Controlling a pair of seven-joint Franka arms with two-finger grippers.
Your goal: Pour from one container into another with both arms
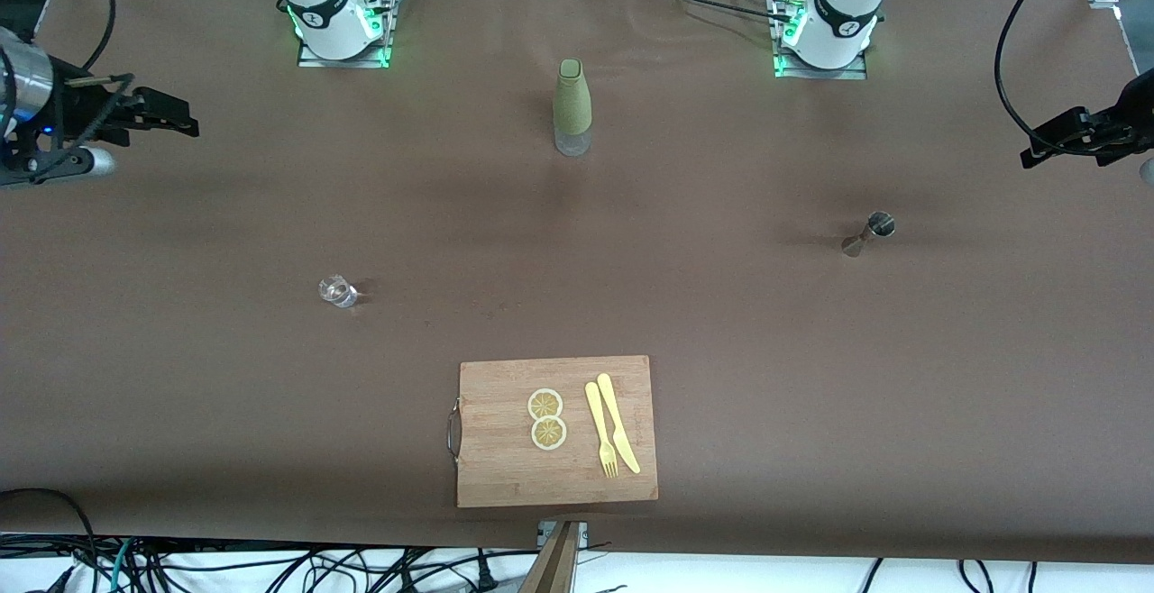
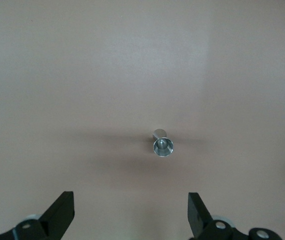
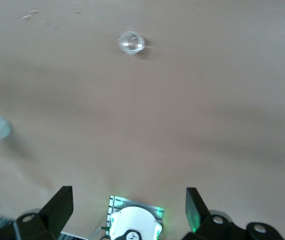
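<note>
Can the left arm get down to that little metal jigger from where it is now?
Probably yes. The left gripper hangs open above the table toward the left arm's end, and the metal jigger stands upright alone with bare cloth around it. Nothing lies between them. The right gripper waits open at its own end.

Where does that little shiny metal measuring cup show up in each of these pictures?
Front view: the metal jigger stands on the brown table toward the left arm's end.
Left wrist view: the jigger sits mid-picture, seen from above, ahead of the open left gripper.
Right wrist view: not in it; a small clear glass shows there.
Shared landmark: the brown table.
</note>
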